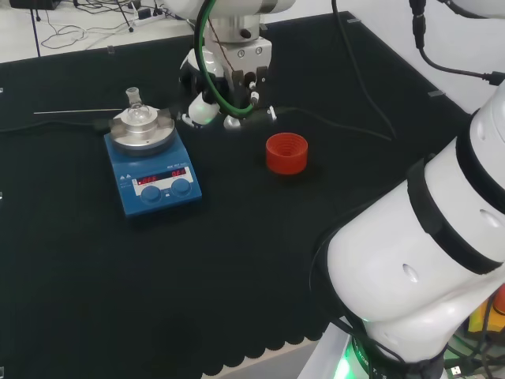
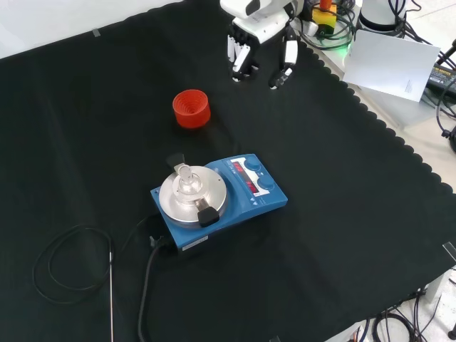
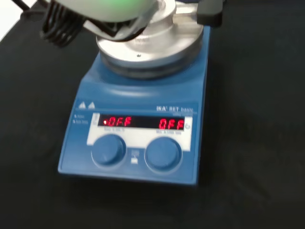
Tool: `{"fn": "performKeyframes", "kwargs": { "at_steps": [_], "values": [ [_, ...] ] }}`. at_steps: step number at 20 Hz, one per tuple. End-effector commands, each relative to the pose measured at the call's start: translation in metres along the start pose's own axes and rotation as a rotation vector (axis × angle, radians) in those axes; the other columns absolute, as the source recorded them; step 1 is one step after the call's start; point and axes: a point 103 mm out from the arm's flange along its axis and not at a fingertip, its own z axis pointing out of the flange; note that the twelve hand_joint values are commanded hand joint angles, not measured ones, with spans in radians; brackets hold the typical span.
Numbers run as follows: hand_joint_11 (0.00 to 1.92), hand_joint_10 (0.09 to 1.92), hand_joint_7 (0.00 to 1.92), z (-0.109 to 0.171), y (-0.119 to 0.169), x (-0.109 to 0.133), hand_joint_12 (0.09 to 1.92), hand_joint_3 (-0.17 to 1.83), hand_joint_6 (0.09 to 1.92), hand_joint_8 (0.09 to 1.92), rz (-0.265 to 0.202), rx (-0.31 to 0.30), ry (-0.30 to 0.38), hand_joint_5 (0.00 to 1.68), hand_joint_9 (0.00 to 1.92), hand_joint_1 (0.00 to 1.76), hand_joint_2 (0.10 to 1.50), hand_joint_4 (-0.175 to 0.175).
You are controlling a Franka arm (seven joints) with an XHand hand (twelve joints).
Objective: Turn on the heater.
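Your robot's hand (image 2: 260,53) hangs at the top centre of the front view, fingers (image 2: 239,60) hanging down, lightly bent and spread apart, closed round nothing and clear of the black cloth (image 2: 342,235). In the head view the hand (image 1: 229,87) sits at upper centre, just right of the heater. The blue heater (image 2: 228,199) stands at the middle of the front view, well below the hand, its round metal plate (image 2: 189,196) carrying a small clear glass flask (image 2: 185,178). Two blue knobs, one (image 3: 108,149) beside the other (image 3: 163,153), sit under a lit red display (image 3: 140,123) in the centre of the wrist view. A red ribbed ring (image 2: 191,108) stands between hand and heater, upper left of centre in the front view. A black cable (image 2: 78,263) loops at lower left.
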Motion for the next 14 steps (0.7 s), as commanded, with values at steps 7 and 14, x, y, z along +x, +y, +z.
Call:
{"fn": "performKeyframes", "kwargs": {
  "at_steps": [7,14],
  "values": [
    [1.73,1.04,1.47,0.018,-0.010,0.011,1.06,0.67,0.37,1.22,0.024,0.199,-0.107,0.40,1.61,1.08,0.66,-0.101],
    [1.55,1.45,1.54,0.023,-0.003,0.024,1.45,1.23,0.37,1.61,0.000,0.301,-0.131,0.41,1.62,1.42,0.51,-0.070]
  ]
}}
